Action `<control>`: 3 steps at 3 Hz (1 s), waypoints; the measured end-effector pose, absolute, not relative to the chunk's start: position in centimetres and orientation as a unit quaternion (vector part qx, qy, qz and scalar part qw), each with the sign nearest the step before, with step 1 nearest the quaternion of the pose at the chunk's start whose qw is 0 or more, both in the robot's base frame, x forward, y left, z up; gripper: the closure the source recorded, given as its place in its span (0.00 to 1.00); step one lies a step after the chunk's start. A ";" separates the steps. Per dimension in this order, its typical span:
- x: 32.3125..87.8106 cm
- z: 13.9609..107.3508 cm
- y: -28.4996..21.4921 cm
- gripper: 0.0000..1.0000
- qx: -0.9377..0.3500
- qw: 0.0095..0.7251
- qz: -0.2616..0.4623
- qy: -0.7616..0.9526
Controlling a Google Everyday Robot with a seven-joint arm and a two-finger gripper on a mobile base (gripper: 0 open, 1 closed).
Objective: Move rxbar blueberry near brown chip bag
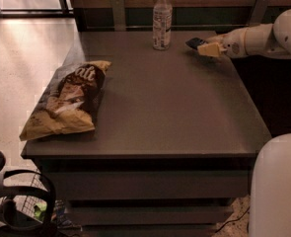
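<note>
The rxbar blueberry [194, 43], a small dark flat bar, sticks out leftward from the fingertips of my gripper [207, 48] at the far right of the grey table [174, 107]. The gripper is shut on the bar and holds it just above the tabletop. The white arm reaches in from the right edge. The brown chip bag [68, 100], large with tan edges and a dark centre with white lettering, lies flat at the table's left edge, far from the bar.
A clear plastic bottle with a white cap [162, 19] stands upright at the back of the table, just left of the gripper. A white robot body part [278, 186] fills the lower right. Dark gear lies on the floor at lower left [12, 206].
</note>
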State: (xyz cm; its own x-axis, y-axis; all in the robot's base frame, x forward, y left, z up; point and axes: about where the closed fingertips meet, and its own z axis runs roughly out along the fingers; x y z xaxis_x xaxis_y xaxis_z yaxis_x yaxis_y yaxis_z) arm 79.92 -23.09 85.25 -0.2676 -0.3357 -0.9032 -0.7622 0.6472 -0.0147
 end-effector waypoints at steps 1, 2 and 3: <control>78.2 90.6 -23.6 1.00 -0.384 0.501 0.169 0.757; 75.9 94.2 -22.7 1.00 -0.413 0.504 0.157 0.742; 74.1 95.3 -21.5 1.00 -0.436 0.495 0.172 0.732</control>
State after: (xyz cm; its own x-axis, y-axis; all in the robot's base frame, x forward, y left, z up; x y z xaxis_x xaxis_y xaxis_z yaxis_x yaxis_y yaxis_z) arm 74.08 -21.48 95.33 -0.1295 -0.4679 -0.8742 -0.8080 0.5608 -0.1804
